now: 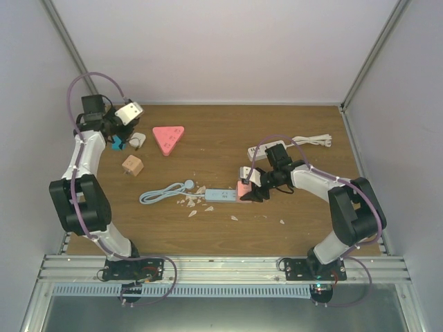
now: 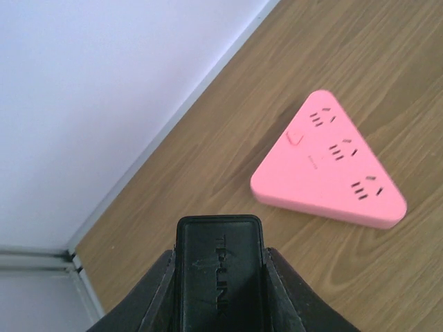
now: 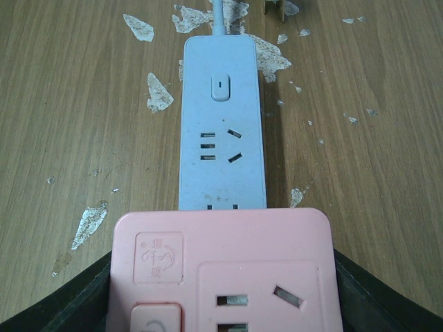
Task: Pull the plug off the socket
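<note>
While the right claw (image 3: 221,308) clamps the pink plug (image 3: 221,249), seated at the near end of the blue strip (image 3: 221,131) mid-table, the strip runs lengthwise straight away from it, with the left claw (image 2: 220,277) far off, closed on a black block (image 2: 220,270).

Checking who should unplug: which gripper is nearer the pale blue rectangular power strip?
Right. The right gripper is at the end of the pale blue power strip, clamping a pink square adapter; the left gripper is far off, back left, clamping a black block.
</note>
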Controlling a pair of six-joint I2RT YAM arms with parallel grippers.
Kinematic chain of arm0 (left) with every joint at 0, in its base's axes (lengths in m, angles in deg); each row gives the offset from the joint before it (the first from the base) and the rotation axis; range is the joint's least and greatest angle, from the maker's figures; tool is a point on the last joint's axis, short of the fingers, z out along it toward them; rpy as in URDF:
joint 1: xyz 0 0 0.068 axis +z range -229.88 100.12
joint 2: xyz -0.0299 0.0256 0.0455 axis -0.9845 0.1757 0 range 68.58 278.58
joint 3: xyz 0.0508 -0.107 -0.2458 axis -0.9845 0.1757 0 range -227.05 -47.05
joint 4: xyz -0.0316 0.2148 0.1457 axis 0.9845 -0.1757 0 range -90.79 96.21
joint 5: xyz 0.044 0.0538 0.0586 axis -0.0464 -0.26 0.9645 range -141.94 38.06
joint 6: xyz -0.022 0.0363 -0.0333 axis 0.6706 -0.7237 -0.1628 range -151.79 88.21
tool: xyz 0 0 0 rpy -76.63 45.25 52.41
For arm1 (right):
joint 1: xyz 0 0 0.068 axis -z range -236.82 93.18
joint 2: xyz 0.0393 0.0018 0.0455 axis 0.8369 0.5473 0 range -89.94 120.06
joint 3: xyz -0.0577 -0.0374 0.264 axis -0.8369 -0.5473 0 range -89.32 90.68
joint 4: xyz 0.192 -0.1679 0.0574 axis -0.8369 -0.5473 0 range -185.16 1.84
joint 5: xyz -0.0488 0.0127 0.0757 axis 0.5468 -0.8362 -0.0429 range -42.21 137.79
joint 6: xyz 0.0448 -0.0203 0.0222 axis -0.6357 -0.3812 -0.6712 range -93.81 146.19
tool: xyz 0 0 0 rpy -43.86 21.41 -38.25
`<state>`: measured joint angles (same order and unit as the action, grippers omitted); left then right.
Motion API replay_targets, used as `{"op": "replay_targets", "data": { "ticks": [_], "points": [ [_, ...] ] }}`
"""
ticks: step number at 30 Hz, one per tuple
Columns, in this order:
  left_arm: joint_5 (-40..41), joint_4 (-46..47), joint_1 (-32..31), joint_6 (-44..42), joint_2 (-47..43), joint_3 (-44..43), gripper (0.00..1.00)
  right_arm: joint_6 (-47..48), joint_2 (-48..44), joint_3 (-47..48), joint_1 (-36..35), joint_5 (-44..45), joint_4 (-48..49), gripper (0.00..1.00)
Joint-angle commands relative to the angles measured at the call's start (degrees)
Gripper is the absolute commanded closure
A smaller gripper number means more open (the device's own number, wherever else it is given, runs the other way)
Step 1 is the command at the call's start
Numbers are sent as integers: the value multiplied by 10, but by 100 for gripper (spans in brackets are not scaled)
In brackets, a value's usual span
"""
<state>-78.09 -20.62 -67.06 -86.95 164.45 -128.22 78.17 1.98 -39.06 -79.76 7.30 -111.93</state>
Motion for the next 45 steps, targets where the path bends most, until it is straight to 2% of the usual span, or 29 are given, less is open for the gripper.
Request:
{"op": "replay_targets", "data": {
  "ticks": [1, 6, 13, 17, 25, 28, 32, 37, 40, 45],
  "points": [
    [-21, -18, 40, -49, -36, -8, 89, 3, 13, -12, 3, 88, -29, 81],
    [10, -40, 90, -106, -104, 58, 89, 2, 18, -4, 3, 83, -33, 81],
    [128, 67, 134, -197, -179, 256, 88, 1, 12, -6, 3, 77, -36, 81],
    [154, 126, 137, -212, -204, 352, 88, 1, 16, -3, 4, 77, -36, 81],
    [164, 186, 103, -213, -250, 476, 83, 0, 14, -3, 3, 78, -37, 80],
    [154, 174, 100, -202, -250, 485, 71, 0, 15, -3, 3, 77, -38, 80],
    [121, 103, 99, -215, -255, 461, 46, 1, 13, 0, 3, 69, -45, 78],
    [43, 8, 99, -222, -267, 411, 19, 5, 8, 0, 3, 55, -48, 73],
    [-11, -40, 83, -210, -268, 374, 12, 6, 1, 2, 3, 45, -53, 62],
    [-49, -85, 21, -175, -257, 327, 9, 1, -21, 9, 3, 26, -58, 34]
  ]
}}
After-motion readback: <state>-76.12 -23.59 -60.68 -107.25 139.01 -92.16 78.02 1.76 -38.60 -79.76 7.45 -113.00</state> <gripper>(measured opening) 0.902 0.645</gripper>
